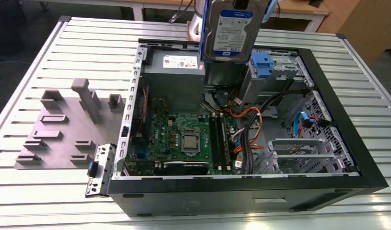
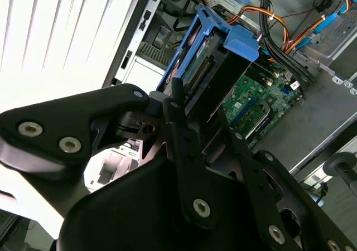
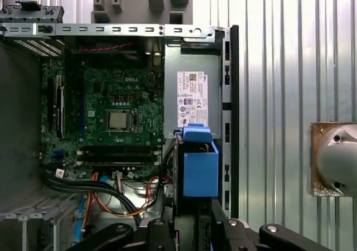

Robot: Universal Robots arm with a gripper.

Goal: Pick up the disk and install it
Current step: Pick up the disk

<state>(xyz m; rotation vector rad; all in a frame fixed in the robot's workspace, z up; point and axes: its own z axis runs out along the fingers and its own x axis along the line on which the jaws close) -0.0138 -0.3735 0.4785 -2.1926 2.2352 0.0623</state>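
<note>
One disk, one gripper: the gripper (image 2: 192,109) is pinching the disk (image 1: 231,28) tight between its fingers, and the disk is hanging upright above the open computer case (image 1: 371,160), near the power-supply box (image 1: 172,81). It is looking stiff, dense and metal-smooth, so probably heavy-ish and slippery. The blue bracket rails (image 3: 199,170) are offering the safer purchase, and a knock is likely risking damage.

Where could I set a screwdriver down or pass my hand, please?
Bare table slats beyond the grey fixture and on the exterior view's right of the case. Crowded: inside the case, around the cables, beneath the held disk.
</note>
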